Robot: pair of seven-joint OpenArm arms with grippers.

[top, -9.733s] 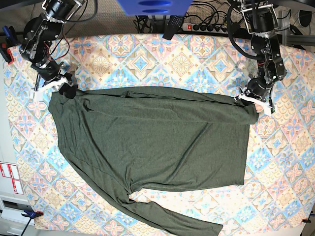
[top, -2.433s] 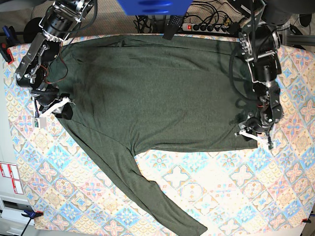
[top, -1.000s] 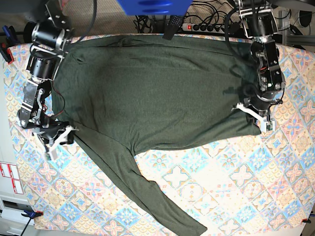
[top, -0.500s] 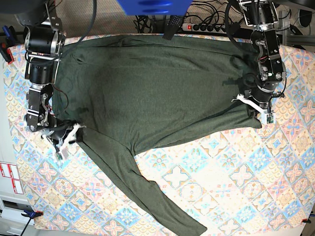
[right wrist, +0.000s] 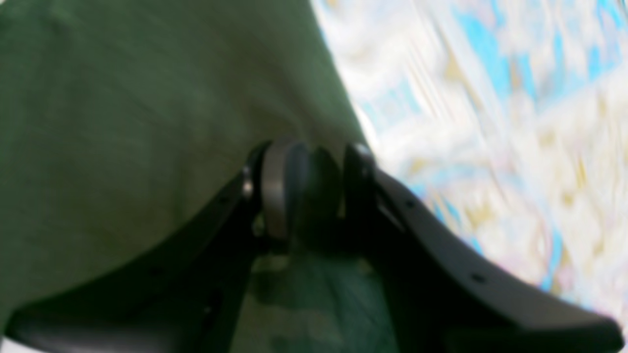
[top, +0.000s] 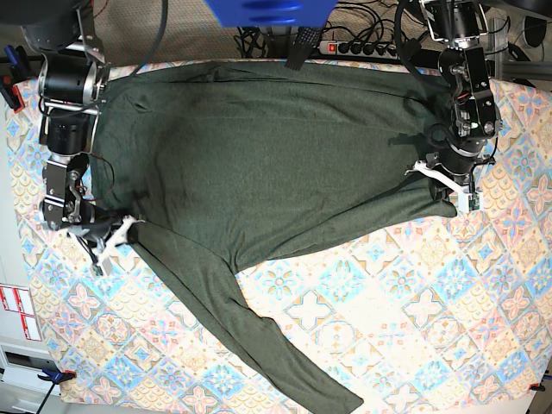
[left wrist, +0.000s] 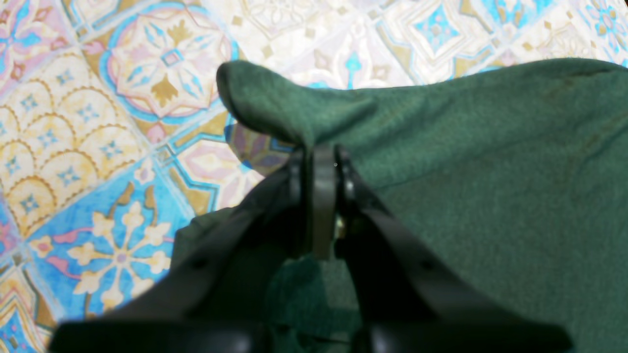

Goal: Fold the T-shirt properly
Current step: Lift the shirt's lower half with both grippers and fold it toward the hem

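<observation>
The dark green T-shirt (top: 276, 164) lies spread flat, its top edge at the back of the table and one long sleeve (top: 259, 336) trailing toward the front right. My left gripper (top: 450, 188) is at the shirt's right lower corner. In the left wrist view it (left wrist: 321, 162) is shut on a raised fold of the fabric (left wrist: 274, 103). My right gripper (top: 110, 235) is at the shirt's left edge, where the sleeve starts. The right wrist view is blurred, with the gripper (right wrist: 316, 166) part open at the cloth (right wrist: 122, 122).
A patterned tablecloth (top: 414, 319) covers the table. A dark cable hangs over the back edge. A blue object (top: 267, 10) hangs over the back centre. The table's left edge carries red-and-white labels (top: 17, 310).
The shirt has been moved to the back of the table. Both grippers now sit at its lower side edges. Over the last second the right gripper slid along the left edge; the left barely moved.
</observation>
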